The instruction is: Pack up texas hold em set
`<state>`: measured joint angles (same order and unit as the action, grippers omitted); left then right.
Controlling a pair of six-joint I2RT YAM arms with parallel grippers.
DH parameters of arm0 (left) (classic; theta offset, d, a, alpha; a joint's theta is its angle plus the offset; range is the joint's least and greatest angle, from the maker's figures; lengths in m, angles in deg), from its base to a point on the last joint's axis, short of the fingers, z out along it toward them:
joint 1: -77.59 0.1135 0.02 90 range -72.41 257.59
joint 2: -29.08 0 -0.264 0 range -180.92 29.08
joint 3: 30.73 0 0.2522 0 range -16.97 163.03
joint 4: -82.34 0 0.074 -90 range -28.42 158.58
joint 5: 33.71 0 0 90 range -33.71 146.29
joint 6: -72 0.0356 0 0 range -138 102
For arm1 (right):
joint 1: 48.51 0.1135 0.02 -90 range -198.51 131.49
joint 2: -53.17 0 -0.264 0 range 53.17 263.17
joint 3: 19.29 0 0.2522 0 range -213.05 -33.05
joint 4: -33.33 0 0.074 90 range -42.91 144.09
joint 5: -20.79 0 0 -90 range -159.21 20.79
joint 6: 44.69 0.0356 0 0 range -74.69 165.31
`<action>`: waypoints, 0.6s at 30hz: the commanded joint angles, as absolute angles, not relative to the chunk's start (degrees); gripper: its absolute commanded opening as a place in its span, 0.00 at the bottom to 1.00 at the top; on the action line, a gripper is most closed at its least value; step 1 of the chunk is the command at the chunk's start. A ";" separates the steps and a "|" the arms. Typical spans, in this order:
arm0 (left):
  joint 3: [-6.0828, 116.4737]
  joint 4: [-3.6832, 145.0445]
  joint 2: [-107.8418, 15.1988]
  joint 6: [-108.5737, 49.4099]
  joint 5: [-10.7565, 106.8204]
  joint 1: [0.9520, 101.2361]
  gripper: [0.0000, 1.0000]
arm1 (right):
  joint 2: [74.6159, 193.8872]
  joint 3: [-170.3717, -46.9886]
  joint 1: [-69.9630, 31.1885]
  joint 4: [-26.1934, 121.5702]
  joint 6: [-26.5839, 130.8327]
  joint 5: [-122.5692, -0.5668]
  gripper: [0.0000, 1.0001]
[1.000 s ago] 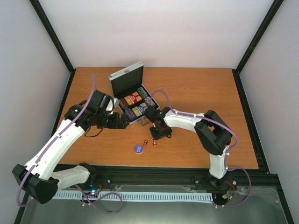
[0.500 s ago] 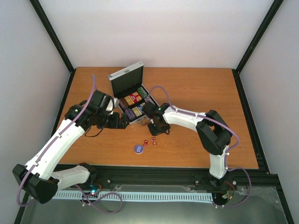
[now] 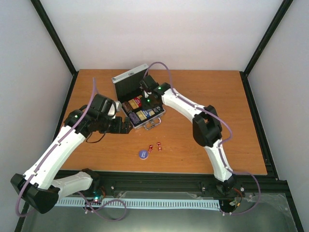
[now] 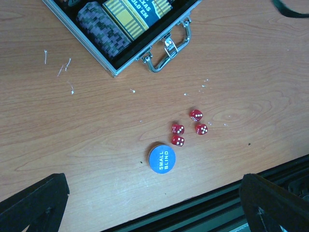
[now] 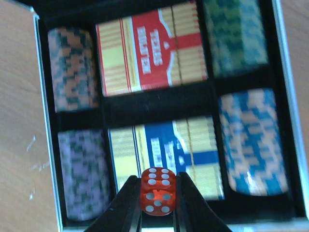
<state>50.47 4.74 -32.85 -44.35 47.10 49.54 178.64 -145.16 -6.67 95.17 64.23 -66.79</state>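
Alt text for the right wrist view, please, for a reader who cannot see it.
The right gripper pinches a small red die with white pips over an open silver metal case. Its black-lined compartments hold a red-and-yellow card box, a blue-and-yellow card box and striped chip stacks on either side.

Orange wooden table (image 3: pixel 217 96), white walls (image 3: pixel 169 34), black frame (image 3: pixel 53 36)
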 commanded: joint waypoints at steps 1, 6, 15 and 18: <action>51.67 5.21 -31.62 -45.48 47.25 49.91 1.00 | 186.21 -155.26 -7.32 95.28 62.76 -63.64 0.03; 51.67 5.05 -31.66 -45.62 47.64 49.91 1.00 | 191.72 -161.16 -8.03 96.75 62.48 -63.66 0.04; 50.80 5.29 -32.37 -45.61 47.69 49.91 1.00 | 194.94 -160.35 -8.61 95.14 61.17 -64.72 0.04; 50.79 5.46 -32.86 -45.52 47.52 49.91 1.00 | 195.90 -160.38 -8.69 94.06 60.71 -65.43 0.04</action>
